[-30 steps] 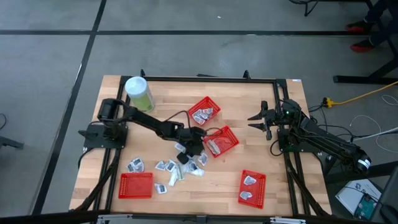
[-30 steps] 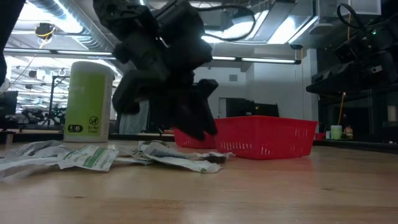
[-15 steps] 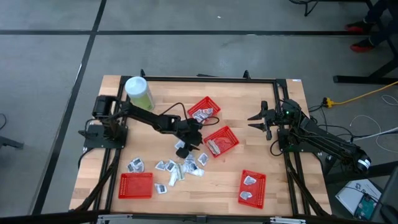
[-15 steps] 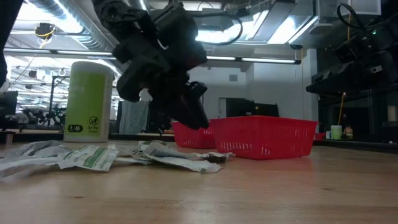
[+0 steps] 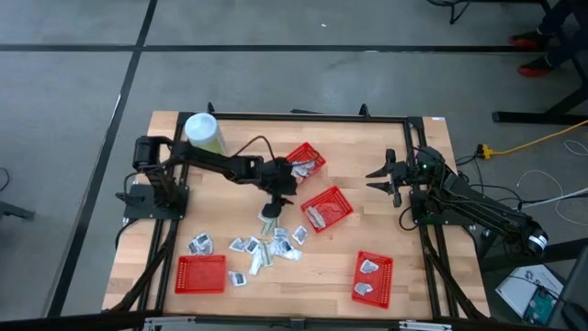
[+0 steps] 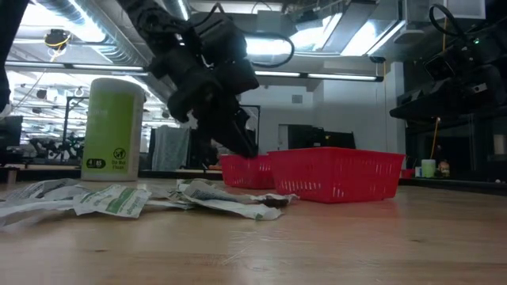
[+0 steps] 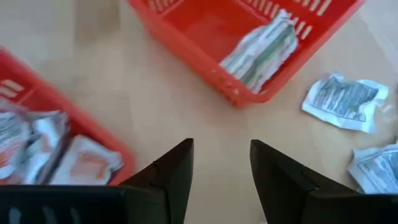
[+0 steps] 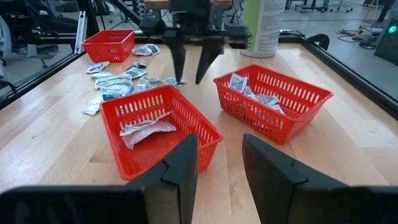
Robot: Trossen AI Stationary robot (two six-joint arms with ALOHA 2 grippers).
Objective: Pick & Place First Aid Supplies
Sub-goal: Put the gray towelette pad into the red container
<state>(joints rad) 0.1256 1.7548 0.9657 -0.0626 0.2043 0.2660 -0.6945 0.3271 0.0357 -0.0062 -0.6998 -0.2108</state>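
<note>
The left claw (image 5: 270,212) hangs above the wooden tabletop (image 5: 367,230), between the two red mesh baskets near the middle, its two dark fingers (image 7: 172,171) partly open and holding nothing. The right claw (image 5: 384,175) waits at the tabletop's right side, also parted and empty.

The first aid supplies, small flat white-grey packets (image 5: 268,250), lie mostly scattered in a loose cluster on the tabletop just in front of the left claw. One wrapped strip (image 7: 261,51) already rests in the central red basket (image 5: 327,209), several packets sit in the rear red basket (image 5: 302,163), and two in the red basket at front right (image 5: 373,278). The red basket at front left (image 5: 200,274) appears empty. A tall pale-green canister (image 5: 206,136) stands at the back left.

The risks, as I judge them: the packets overlap, so a descending claw could pinch two at once or nudge neighbours aside; thin flat wrappers may slip from the fingers; and the left claw, close between two basket walls, could clip a rim and shift that basket.
</note>
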